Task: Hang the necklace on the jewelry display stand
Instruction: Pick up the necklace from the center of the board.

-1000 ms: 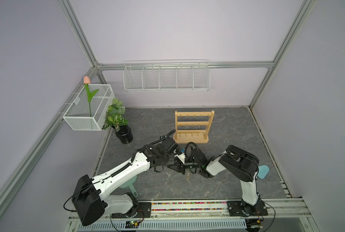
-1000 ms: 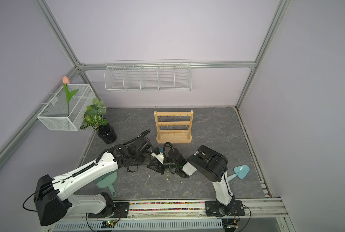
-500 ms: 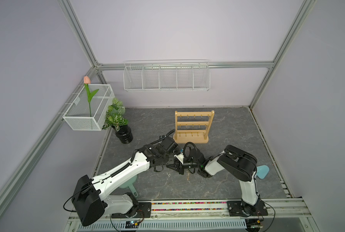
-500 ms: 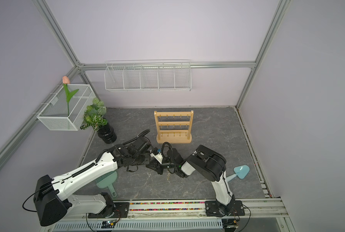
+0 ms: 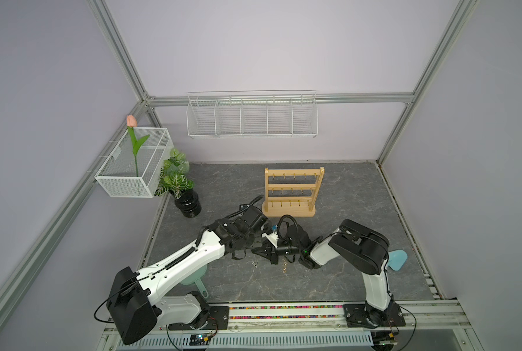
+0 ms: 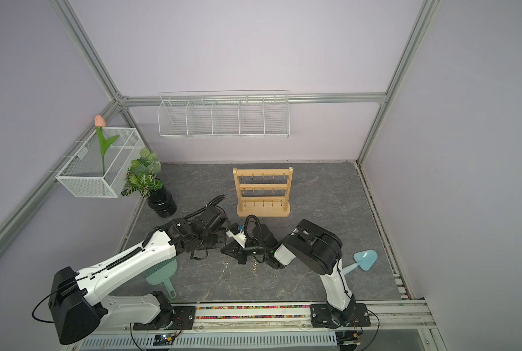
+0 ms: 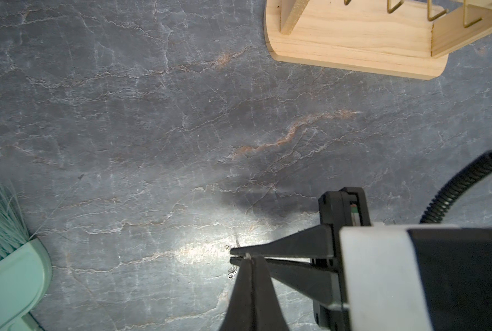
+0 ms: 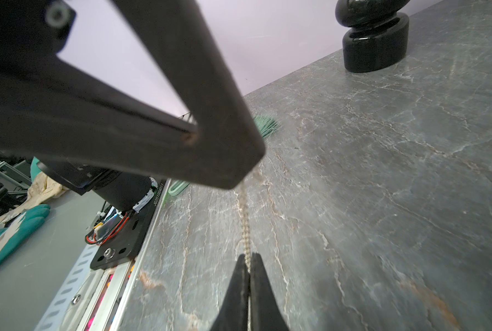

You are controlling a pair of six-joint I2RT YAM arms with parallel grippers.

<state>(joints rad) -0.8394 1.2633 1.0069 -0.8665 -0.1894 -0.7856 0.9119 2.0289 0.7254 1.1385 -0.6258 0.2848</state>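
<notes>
Table (image 5: 360, 194): dark marble top, both arms folded in over its middle, wrists nearly touching.

Stand (image 5: 293, 194): upright near the back, just beyond the arms. Three rails, all hooks (image 5: 294, 175) bare. Nothing hung yet.

Left gripper (image 7: 246, 257): pinched shut on the chain at the very tips. Right gripper (image 8: 249, 262): also clamped shut on it, tips just beside the left's.

Necklace (image 8: 245, 223): thin gold chain, off the stand, running as a short span between the two grippers, low over the table. Clasp end dangles by the left tips. In a top view only a few gold glints show below the grippers, so I can't trace the rest of the loop.

Judgement: double grip made, next is the left opening to leave the chain to the right.

Risks:
- Chain slips out. It's very thin, held by fingertip ends only, and any jerk could shed it.
- Arms pull apart unevenly, so the span goes taut and yanks out of one grip or strains a link.
- Span too short or saggy to drop over a hook, so it brushes past and misses.
- Loose tail drags on the table or snags a lower hook. The stand looks light, so it could shift or tip.
- Wrists this close could clash when they reorient.
</notes>
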